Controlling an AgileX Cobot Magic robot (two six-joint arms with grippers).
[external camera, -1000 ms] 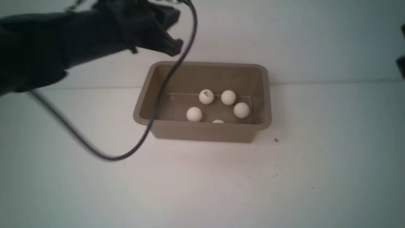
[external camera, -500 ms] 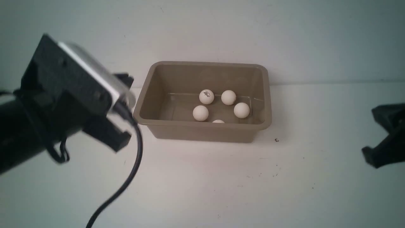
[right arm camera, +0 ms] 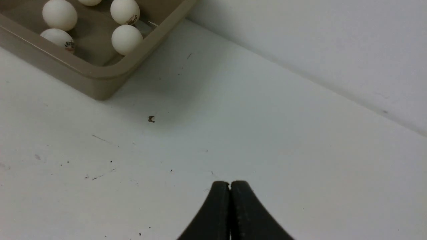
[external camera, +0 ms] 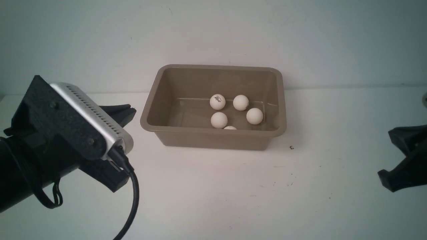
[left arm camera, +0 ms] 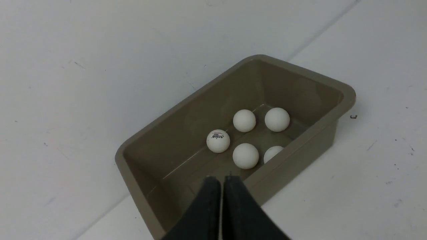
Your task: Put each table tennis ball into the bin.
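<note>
Five table tennis balls (external camera: 219,120) lay inside the bin (external camera: 213,133) with none visible on the table, and the left gripper (left arm camera: 222,181) sat just beside its left end, nearer than the right gripper (right arm camera: 230,186) (both closed, empty).

Taupe bin (left arm camera: 345,96) holding five white table tennis balls (left arm camera: 246,155); left gripper (left arm camera: 221,181) closed, empty

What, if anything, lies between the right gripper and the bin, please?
Only bare white table with several tiny dark specks separates the right gripper from the bin; the right wrist view shows it.
</note>
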